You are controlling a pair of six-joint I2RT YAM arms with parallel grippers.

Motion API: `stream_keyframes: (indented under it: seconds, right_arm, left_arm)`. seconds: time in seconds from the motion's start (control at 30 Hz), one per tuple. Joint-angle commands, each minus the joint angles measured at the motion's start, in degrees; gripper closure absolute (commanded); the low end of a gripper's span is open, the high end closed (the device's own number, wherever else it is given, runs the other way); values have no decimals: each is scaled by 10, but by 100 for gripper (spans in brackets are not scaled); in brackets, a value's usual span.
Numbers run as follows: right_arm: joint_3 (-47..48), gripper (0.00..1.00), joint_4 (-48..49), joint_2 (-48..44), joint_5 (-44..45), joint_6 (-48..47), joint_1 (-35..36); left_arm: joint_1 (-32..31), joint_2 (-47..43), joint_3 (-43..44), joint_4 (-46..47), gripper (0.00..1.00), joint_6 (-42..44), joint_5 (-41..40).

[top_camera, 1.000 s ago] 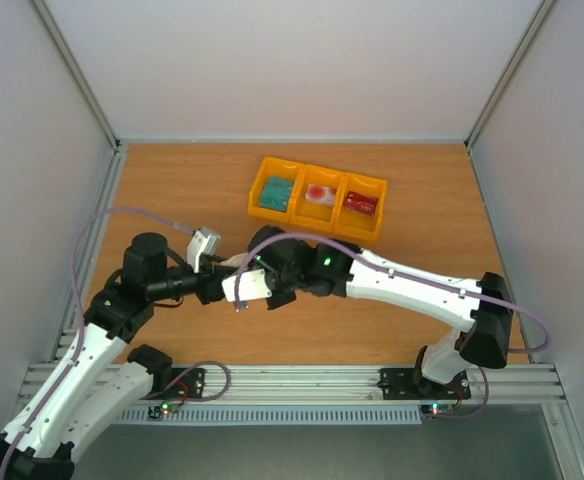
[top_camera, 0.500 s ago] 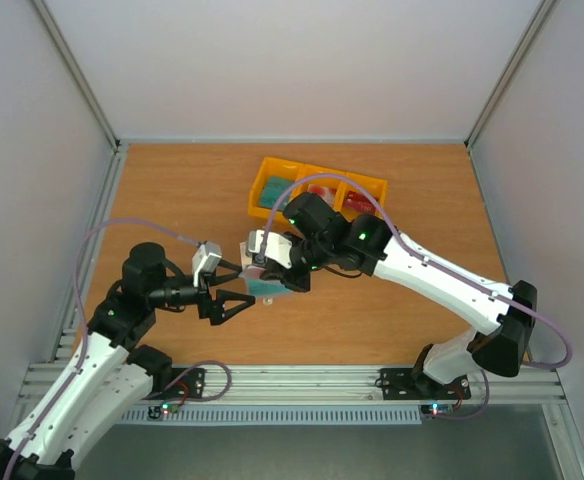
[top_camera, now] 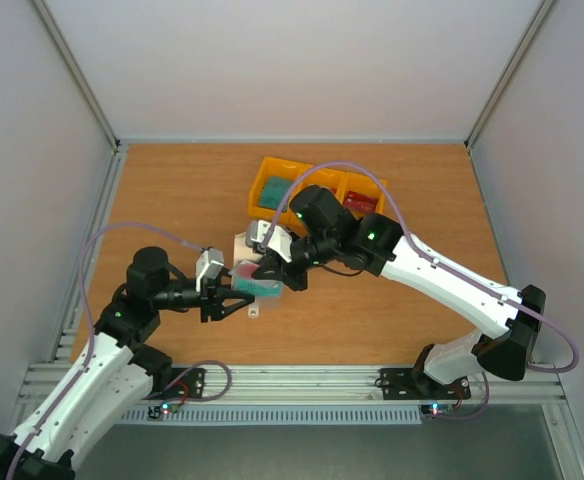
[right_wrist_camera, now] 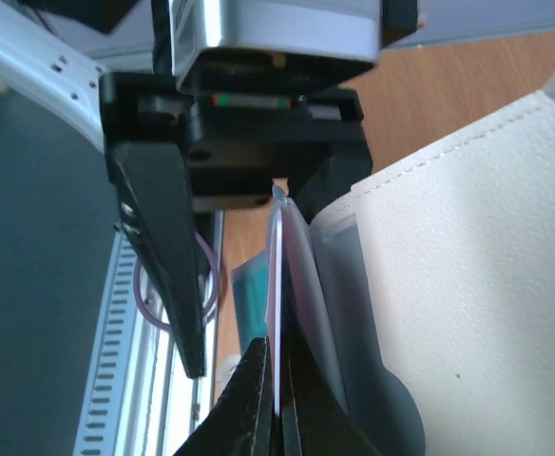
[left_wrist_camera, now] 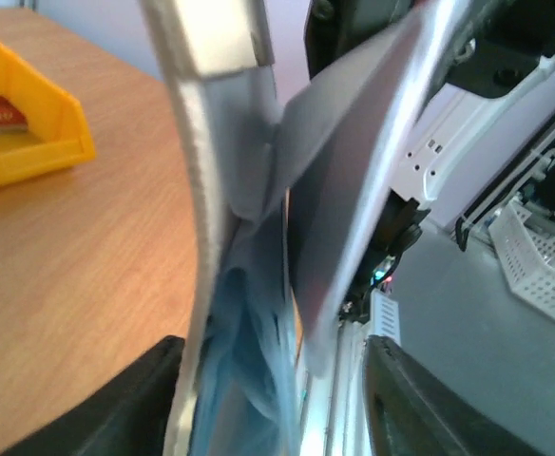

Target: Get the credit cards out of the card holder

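Observation:
The card holder (top_camera: 253,281) hangs open above the table between both arms. Its cream cover (right_wrist_camera: 468,285) fills the right of the right wrist view. My right gripper (right_wrist_camera: 277,375) is shut on one thin translucent leaf of the holder, also seen from above (top_camera: 273,271). A teal credit card (right_wrist_camera: 249,294) shows inside a sleeve behind that leaf. My left gripper (top_camera: 243,297) faces the holder from the left, its jaws apart. The grey-blue sleeves (left_wrist_camera: 249,380) hang between its fingers (left_wrist_camera: 125,408) without being pinched. The holder's strap tab (top_camera: 254,312) dangles below.
A yellow three-compartment tray (top_camera: 269,165) stands behind the arms, with a teal card (top_camera: 275,190) in its left bin and a red card (top_camera: 359,203) in its right bin. The right arm crosses over the middle bin. The metal rail (top_camera: 302,380) runs along the near edge.
The left gripper shifted a little with its jaws open, then began to close them around the holder. The right gripper lifted the holder.

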Motion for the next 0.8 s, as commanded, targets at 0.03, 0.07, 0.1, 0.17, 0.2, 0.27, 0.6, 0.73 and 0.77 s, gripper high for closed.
stream_keyframes:
  seconds: [0.03,0.07,0.1,0.17,0.2,0.27,0.6,0.73,0.77]
  right_arm:
    - [-4,99,66,-22,-33,45,-5]
    - [-5,99,68,-24,-37,48,-6]
    - [-6,99,70,-25,-43,52,-8]
    - [-9,99,71,-25,-50,54,-9]
    - [-10,99,68,-25,-50,53,-10]
    - [-12,99,58,-25,-53,49,-11]
    - [-8,79,30,-7,-125,62,-47]
    - [6,77,17,5,-131,62,-47]
    - [8,77,17,5,-129,60,-47]
  left_arm:
    - [1,1,-23,106,58,-68,43]
    - [1,0,-23,102,61,-68,42]
    - [1,-2,-22,101,65,-67,41]
    - [1,-4,-20,104,77,-68,37]
    - [1,-4,-19,109,83,-71,34]
    - [1,-4,-15,111,97,-80,30]
    - [1,-2,30,-75,100,18,-25]
    - [1,-4,35,-89,100,45,-25]
    - [1,-2,34,-89,100,48,-26]
